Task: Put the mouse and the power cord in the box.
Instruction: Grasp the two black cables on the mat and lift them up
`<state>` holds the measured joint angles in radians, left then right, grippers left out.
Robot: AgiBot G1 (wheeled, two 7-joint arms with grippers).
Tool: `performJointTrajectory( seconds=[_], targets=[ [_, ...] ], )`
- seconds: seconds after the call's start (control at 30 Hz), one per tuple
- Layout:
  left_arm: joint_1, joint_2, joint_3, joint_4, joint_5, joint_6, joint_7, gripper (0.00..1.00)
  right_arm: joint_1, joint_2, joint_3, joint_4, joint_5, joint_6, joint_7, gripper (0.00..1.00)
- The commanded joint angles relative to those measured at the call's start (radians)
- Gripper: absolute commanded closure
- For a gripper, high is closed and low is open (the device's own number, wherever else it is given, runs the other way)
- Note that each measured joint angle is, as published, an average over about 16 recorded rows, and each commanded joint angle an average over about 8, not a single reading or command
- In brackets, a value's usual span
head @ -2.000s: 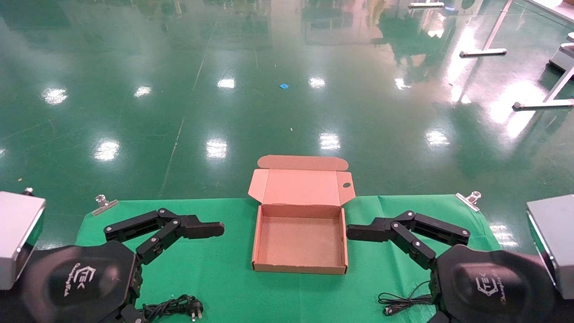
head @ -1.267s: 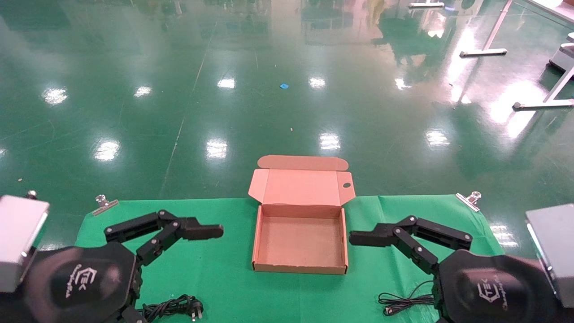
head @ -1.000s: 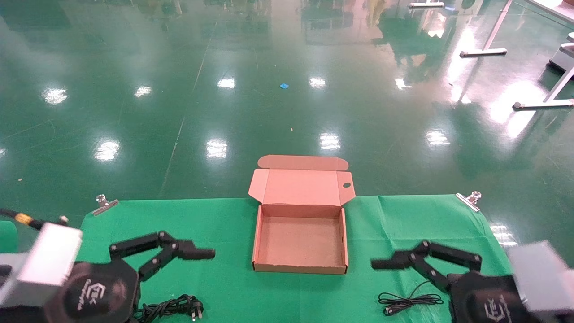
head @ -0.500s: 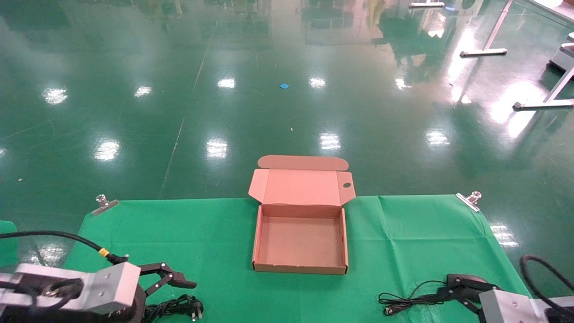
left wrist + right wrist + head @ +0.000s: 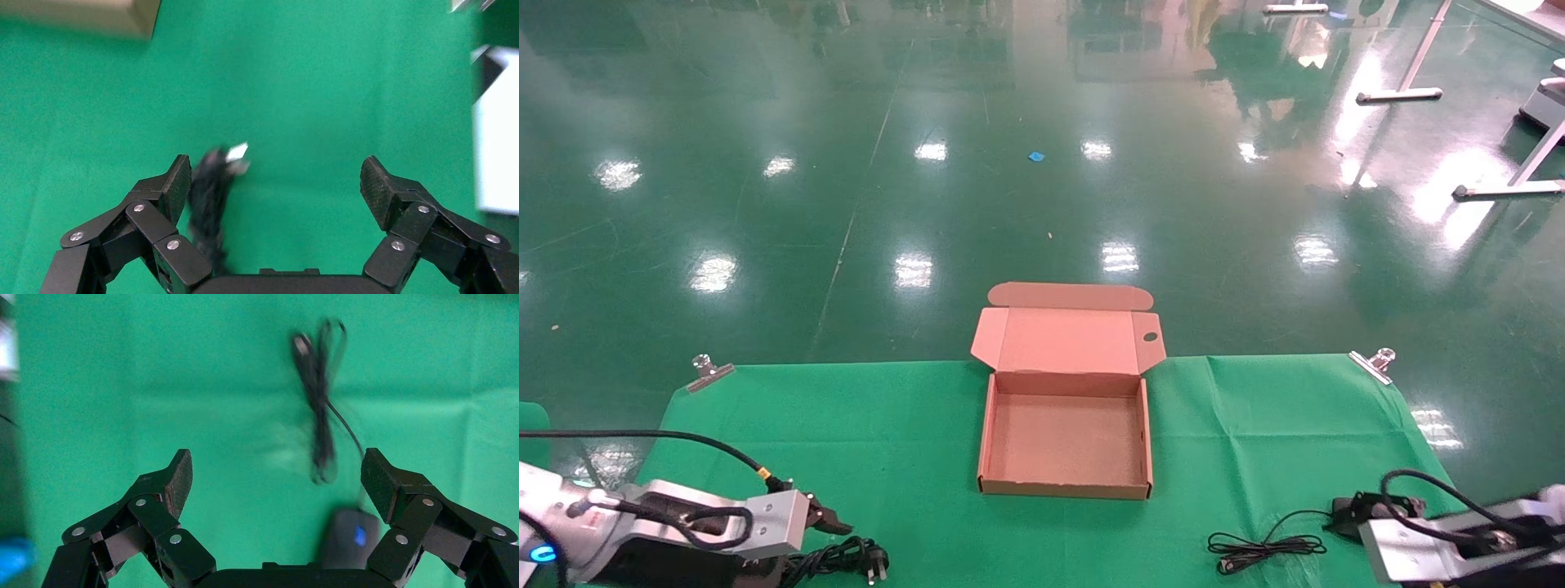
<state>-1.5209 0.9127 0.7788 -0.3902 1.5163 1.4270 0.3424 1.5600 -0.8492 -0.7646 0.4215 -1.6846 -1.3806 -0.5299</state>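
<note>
Hovering low at the bench's near left corner, left claw spread wide, empty, over the power cord, a black coil with pronged plug lying on the green cloth. Right claw likewise spread wide and empty at the near right, above the mouse and its thin bundled cable. Cardboard box sits mid-bench between them, lid hinged back, well apart from both items.

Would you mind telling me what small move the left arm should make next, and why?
Probably lower the open left gripper straight down: the power cord lies on the cloth between its spread fingers, ungrasped, and the box holds nothing.
</note>
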Motion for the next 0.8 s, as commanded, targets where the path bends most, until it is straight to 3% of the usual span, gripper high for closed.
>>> performJointTrajectory(
  seconds=[0.03,0.2,0.33,0.8],
  targets=[
    [-0.017,0.029,0.016,0.066,0.035,-0.039,0.037,0.00,0.024,-0.033,-0.014,-0.061,-0.033,0.039,-0.047,0.00],
    [-0.031,0.080,0.037,0.162,0.086,-0.165,0.087,0.00,0.037,-0.110,-0.033,-0.155,-0.081,0.179,-0.118,0.00],
    [-0.041,0.111,0.048,0.215,0.110,-0.230,0.117,0.00,0.037,-0.161,-0.038,-0.211,-0.093,0.250,-0.158,0.00],
    [-0.054,0.165,0.065,0.326,0.137,-0.278,0.186,0.00,0.024,-0.262,-0.029,-0.343,-0.080,0.352,-0.250,0.00]
  ],
)
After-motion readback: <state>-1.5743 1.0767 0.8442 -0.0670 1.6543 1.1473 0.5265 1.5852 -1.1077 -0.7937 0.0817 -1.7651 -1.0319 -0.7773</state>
